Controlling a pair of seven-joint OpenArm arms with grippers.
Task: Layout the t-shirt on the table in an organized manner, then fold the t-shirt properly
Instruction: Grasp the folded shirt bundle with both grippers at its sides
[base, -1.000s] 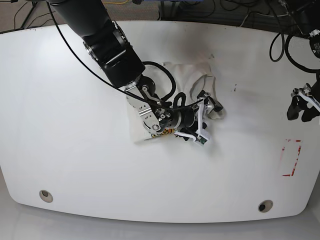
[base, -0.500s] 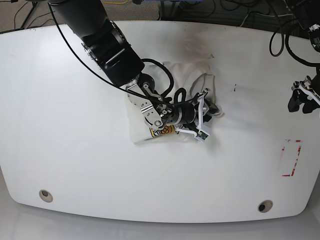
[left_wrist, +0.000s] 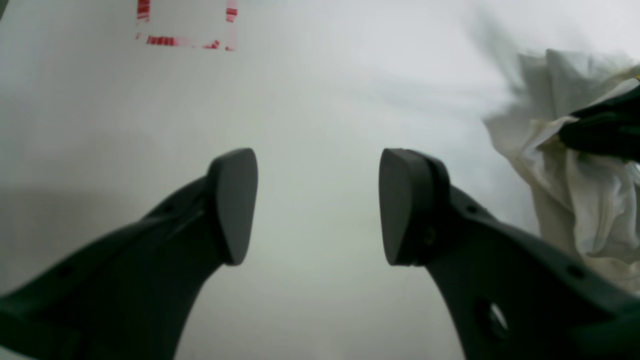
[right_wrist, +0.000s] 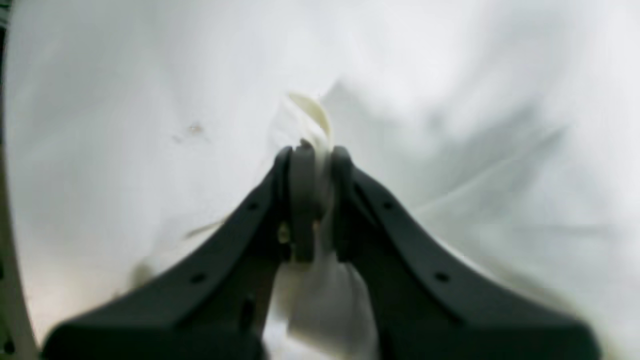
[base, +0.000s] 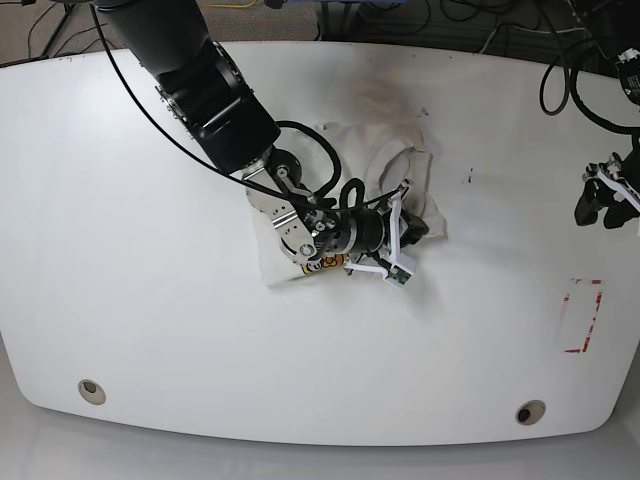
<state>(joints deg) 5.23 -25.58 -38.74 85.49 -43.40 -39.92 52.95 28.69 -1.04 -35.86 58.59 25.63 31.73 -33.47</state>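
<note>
White table (base: 150, 300) lay bare around the bunched t-shirt (base: 345, 150). Since earlier, the right gripper (right_wrist: 312, 165) had clamped onto a fold; the left gripper (left_wrist: 315, 200) gaped, holding nothing.

The table (base: 150, 300), glossy white with rounded corners, is fitted with two grommet holes (base: 92, 391). A crumpled t-shirt (base: 345, 160) is supported near its centre.

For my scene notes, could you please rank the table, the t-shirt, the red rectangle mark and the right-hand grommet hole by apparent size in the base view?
1. table
2. t-shirt, crumpled and partly hidden
3. red rectangle mark
4. grommet hole
</note>
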